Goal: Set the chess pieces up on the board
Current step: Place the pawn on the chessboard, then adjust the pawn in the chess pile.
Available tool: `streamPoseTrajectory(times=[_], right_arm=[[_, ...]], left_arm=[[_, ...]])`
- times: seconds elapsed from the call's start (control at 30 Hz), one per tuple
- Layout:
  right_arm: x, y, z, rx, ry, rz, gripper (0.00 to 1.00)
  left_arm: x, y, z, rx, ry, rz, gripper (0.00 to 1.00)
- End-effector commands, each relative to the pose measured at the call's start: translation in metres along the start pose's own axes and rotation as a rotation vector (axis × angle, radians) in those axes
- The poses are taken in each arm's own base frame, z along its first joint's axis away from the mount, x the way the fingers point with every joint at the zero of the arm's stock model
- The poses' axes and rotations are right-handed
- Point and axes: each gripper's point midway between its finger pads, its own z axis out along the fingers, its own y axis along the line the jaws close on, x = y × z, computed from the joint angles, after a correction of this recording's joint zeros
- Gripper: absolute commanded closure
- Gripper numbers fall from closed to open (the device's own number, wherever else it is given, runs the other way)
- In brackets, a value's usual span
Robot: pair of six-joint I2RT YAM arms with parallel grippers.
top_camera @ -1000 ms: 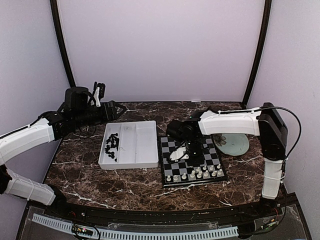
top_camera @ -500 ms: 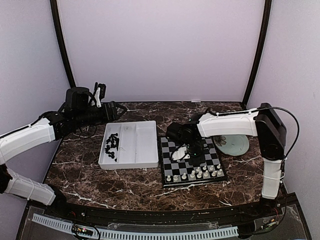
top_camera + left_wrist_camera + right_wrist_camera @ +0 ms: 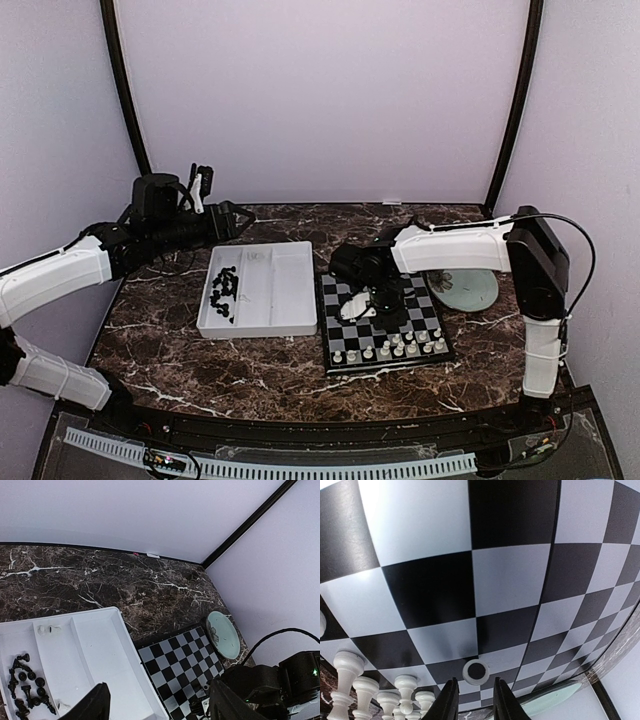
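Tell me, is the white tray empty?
Not empty: the white tray holds black chess pieces in its left compartment.

A lab-style robot test booth: plain lilac walls [image 3: 320,100] and black poles [image 3: 124,90] enclose the marble table [image 3: 200,355], with robot arms [image 3: 455,247] bolted at its near edge.

A white divided tray [image 3: 278,296] and pale green plate [image 3: 472,290] sit on a marble table [image 3: 200,365] (dark, white-veined).
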Motion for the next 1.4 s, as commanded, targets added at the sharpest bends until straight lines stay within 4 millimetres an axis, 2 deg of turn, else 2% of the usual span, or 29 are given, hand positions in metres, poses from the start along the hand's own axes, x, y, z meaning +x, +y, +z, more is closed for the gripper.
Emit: streamPoseTrajectory(times=[0.0,0.1,0.37,0.43,0.47,0.53,0.6,0.9,1.13,1.27,1.37], right_arm=[[-0.007,0.001,-0.009,-0.009,-0.037,0.006,0.73],[-0.009,0.001,-0.012,-0.03,-0.062,0.023,0.74],[-0.002,-0.015,-0.029,-0.118,-0.201,0.151,0.71],[0.0,-0.019,-0.035,-0.149,-0.251,0.188,0.69],[0.002,-0.02,-0.037,-0.164,-0.274,0.203,0.68],[0.006,-0.017,-0.036,-0.199,-0.31,0.217,0.67],[0.011,-0.013,-0.031,-0.212,-0.323,0.224,0.67],[0.002,-0.015,-0.02,-0.26,-0.421,0.276,0.65],[-0.008,-0.035,-0.006,-0.268,-0.431,0.377,0.64],[-0.003,-0.043,-0.009,-0.268,-0.452,0.405,0.64],[0.012,-0.051,-0.013,-0.247,-0.466,0.398,0.65]], left_arm=[[0.0,0.001,0.003,0.011,-0.004,-0.005,0.31],[0.001,0.0,0.005,0.018,0.0,-0.002,0.3],[-0.002,-0.01,0.004,0.068,-0.008,0.087,0.29],[-0.003,-0.011,0.004,0.071,-0.01,0.11,0.24],[-0.002,-0.01,0.005,0.07,-0.01,0.112,0.19],[0.0,-0.01,0.007,0.078,-0.005,0.111,0.11],[0.002,-0.011,0.012,0.088,0.008,0.104,0.08],[0.005,-0.029,0.022,0.188,0.049,0.07,0.11],[0.007,-0.03,0.023,0.195,0.061,0.058,0.12],[0.007,-0.032,0.022,0.201,0.064,0.063,0.13],[0.007,-0.034,0.02,0.212,0.064,0.079,0.14]])
